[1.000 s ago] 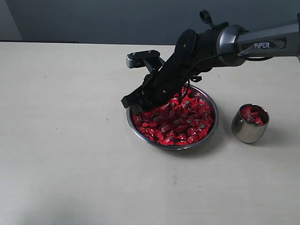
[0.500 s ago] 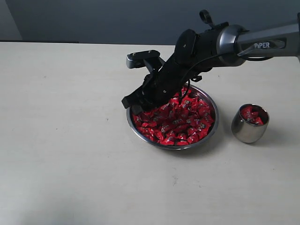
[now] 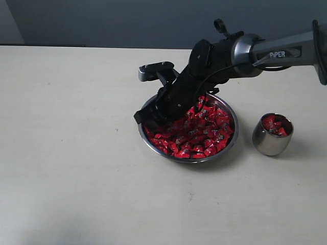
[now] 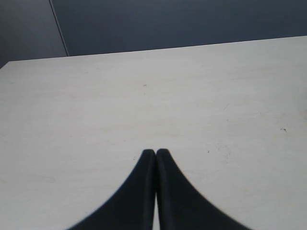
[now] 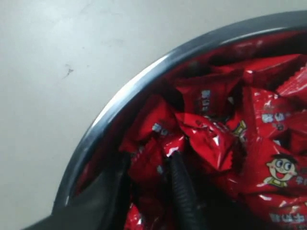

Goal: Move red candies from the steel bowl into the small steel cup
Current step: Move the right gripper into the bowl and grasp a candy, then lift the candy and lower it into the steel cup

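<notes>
The steel bowl sits mid-table, heaped with red candies. My right gripper is dug into the pile at the bowl's left rim. In the right wrist view its two black fingers stand apart, one on each side of a red candy, just inside the bowl's rim. The small steel cup stands upright to the right of the bowl, with a few red candies in it. My left gripper is shut and empty over bare table.
The pale tabletop spreads around the bowl and cup. A dark wall runs behind the table's far edge. My right arm reaches in from the right, above the bowl's far side.
My right gripper has sunk from just above the bowl's left rim into the candies, and its fingers have drawn closer together. The cup and bowl have not moved.
</notes>
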